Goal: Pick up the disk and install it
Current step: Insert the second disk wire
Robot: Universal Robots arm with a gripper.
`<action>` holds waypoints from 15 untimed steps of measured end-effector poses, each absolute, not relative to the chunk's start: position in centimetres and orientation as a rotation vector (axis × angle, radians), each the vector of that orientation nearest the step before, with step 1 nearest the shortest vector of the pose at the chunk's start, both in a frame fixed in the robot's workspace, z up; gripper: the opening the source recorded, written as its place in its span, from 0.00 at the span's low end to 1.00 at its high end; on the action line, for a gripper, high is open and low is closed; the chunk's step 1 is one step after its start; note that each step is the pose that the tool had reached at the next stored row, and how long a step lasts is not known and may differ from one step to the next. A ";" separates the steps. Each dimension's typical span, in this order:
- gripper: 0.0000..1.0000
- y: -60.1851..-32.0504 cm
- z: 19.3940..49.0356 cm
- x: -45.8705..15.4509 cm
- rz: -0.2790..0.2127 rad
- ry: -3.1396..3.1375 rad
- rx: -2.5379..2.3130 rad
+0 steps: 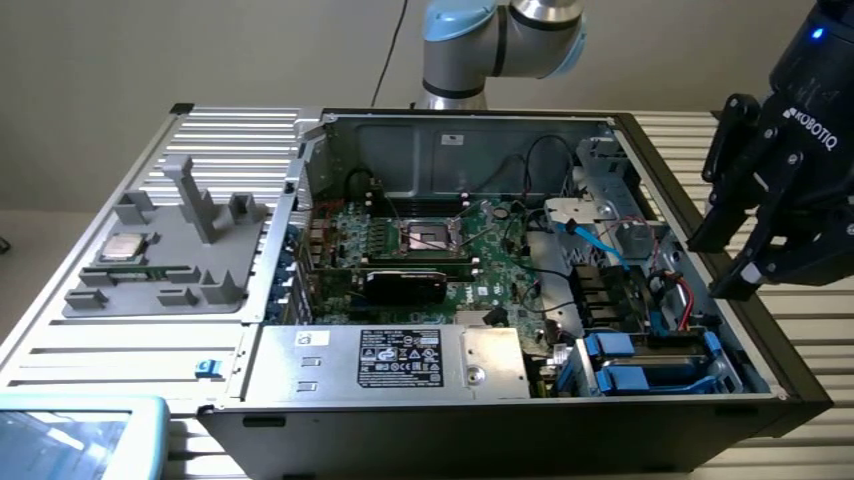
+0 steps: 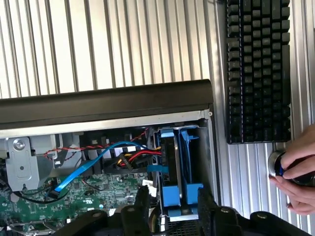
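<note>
Worktop: one ribbed silver aluminium worktop [image 1: 80, 340] carries everything.
Computer case: one open black tower case [image 1: 534, 300] lies on its side, its green motherboard [image 1: 441, 250] facing up.
Power supply: one large silver box with a black label [image 1: 387, 358] sits in the case's near edge.
Keyboard: one black keyboard [image 2: 258, 69] lies on the worktop just beside the case.
Grey tray: one grey plastic holder [image 1: 167, 270] sits at the exterior view's left, with one small square silver processor chip [image 1: 124, 246] on it.
Disk: the silver-grey hard drive with blue plastic rails [image 2: 177, 167] sits upright in the blue drive bay at the case's corner; I count two blue carriers [image 1: 641, 362] there.
Person: one hand [image 2: 298, 174] rests on a round button beside the keyboard.
My gripper: my black gripper [image 2: 170, 204] hangs over the drive bay, fingers spread apart and empty, one either side of the disk's blue rails, above them.
</note>
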State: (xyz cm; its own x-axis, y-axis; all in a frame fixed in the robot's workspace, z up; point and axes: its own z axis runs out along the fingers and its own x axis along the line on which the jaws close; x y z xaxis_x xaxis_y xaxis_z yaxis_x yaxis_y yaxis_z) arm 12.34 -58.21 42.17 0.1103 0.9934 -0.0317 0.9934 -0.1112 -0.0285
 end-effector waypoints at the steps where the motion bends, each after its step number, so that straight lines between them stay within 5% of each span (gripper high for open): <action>1: 0.45 -58.2 42.2 12.3 0.067 -2.094 -2.341; 10: 0.11 -58.2 42.2 12.3 0.067 -2.094 -2.341; 15: 0.11 -58.2 42.1 12.3 0.068 -2.137 -2.302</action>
